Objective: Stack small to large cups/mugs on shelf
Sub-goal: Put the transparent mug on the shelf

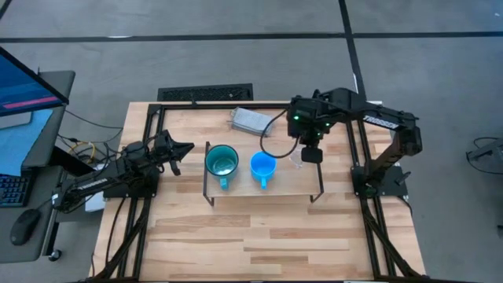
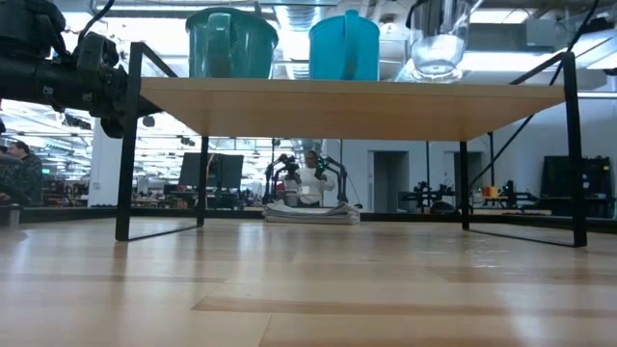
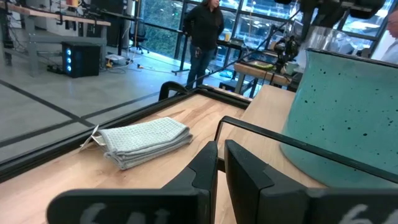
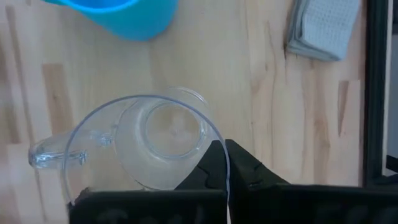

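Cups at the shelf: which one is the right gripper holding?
The clear cup, at the shelf's right end; the right gripper pinches its rim. The teal mug and blue mug stand free.

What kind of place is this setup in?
Most likely a robotics lab or open workshop: other robot arms sit on a bench in the background, a monitor stands beside the table, and the floor is bare concrete.

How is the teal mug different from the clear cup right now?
The teal mug is opaque and wider; the clear cup is see-through and narrower. The teal mug stands free at the shelf's left end, while the right gripper is shut on the clear cup's rim at the right end. Both are upright and have handles.
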Tool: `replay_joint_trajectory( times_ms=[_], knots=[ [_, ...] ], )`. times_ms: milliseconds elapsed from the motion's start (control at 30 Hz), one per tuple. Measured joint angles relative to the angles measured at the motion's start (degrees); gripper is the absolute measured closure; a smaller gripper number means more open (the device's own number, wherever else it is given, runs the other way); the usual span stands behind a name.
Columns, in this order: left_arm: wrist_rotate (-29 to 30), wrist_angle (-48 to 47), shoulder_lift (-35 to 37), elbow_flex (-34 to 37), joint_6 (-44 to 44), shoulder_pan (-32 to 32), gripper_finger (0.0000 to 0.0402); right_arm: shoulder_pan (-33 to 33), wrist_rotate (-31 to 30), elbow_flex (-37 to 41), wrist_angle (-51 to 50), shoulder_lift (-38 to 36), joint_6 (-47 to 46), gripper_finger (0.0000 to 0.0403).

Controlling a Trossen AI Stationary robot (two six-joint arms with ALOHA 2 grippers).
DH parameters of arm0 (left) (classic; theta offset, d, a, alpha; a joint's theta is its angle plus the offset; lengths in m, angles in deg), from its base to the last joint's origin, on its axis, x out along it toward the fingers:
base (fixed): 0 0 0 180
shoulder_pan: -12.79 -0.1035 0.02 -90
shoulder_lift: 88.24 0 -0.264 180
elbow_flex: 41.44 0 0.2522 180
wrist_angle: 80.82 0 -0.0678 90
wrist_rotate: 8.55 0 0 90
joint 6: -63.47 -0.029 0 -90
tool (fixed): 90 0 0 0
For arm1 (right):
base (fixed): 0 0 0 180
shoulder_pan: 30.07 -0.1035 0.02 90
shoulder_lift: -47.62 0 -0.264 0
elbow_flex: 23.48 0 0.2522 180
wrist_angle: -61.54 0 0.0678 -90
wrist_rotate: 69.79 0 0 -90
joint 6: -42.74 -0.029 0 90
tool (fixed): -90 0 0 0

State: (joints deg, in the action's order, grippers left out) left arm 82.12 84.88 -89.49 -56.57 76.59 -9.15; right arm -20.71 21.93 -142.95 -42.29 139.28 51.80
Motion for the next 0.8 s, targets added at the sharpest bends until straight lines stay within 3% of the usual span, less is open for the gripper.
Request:
replay_joint_trajectory(
  times_ms=[333,800],
  knots=[
    [-0.2,0.0,0.0,0.0,1.1,0.0,0.0382,0.0,-0.1,-0.1,0.0,3.9,3.4,0.0397],
    [-0.2,0.0,0.0,0.0,1.1,0.0,0.0382,-1.1,1.5,0.0,0.1,6.2,-2.0,0.0399]
  ],
)
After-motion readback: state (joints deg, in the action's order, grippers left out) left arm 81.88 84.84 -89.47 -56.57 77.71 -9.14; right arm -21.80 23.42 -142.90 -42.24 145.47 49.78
